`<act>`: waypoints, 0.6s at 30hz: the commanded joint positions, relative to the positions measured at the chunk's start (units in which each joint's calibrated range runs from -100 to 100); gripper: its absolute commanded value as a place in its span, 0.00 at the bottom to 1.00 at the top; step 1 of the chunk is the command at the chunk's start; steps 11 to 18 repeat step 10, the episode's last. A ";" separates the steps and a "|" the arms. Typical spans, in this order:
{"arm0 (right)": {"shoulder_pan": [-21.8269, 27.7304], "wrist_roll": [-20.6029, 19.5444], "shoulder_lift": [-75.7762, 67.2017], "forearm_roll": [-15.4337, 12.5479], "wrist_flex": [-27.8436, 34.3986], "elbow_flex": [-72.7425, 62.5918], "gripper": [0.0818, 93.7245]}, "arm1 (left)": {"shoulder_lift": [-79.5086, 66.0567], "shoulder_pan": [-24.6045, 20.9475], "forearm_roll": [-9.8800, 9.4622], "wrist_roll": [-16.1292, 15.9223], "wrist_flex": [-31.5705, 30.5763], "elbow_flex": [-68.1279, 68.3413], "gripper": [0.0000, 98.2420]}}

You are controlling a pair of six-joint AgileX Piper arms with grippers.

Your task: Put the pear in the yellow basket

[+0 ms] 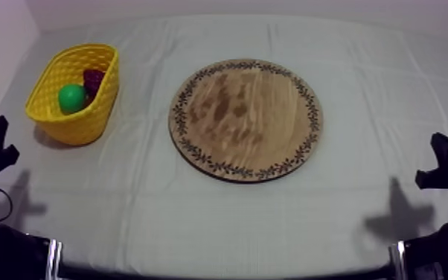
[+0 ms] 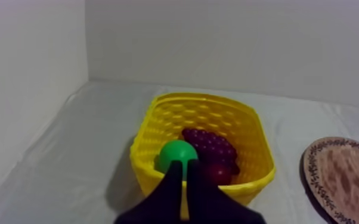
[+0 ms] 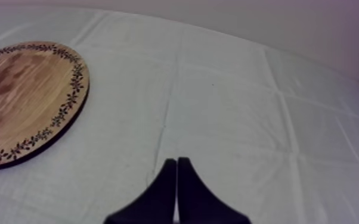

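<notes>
The green pear [image 1: 71, 98] lies inside the yellow basket [image 1: 63, 123] at the table's left, beside a dark bunch of grapes [image 1: 93, 78]. From the left wrist the pear [image 2: 178, 156], the grapes [image 2: 210, 145] and a small red fruit [image 2: 219, 173] show in the basket [image 2: 158, 119]. The round wooden board [image 1: 245, 119] sits bare at the centre. My left gripper [image 2: 185, 170] is shut on nothing, short of the basket. My right gripper [image 3: 176, 164] is shut over bare cloth, right of the board [image 3: 27, 98]. Both arms hover at the table's sides.
A white wall rises behind and to the left of the basket. The cloth around the board has folds. The board's edge [image 2: 343, 179] lies to the right of the basket.
</notes>
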 commanded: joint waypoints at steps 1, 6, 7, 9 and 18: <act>0.00 0.03 -0.05 0.02 -0.03 0.05 0.00 | 0.00 0.00 0.26 -0.79 0.72 -0.08 0.00; 0.00 0.04 -0.05 0.02 -0.03 0.05 0.00 | 0.00 0.01 0.60 -2.89 1.62 -0.21 0.00; 0.00 0.04 -0.05 0.02 -0.03 0.05 0.00 | 0.00 0.01 0.66 -3.20 1.87 -0.27 0.00; 0.00 0.04 -0.05 0.02 -0.03 0.05 0.00 | 0.00 0.01 0.81 -3.69 2.35 -0.33 0.00; 0.00 0.04 -0.05 0.02 -0.03 0.05 0.00 | 0.00 0.01 0.88 -3.81 2.55 -0.38 0.00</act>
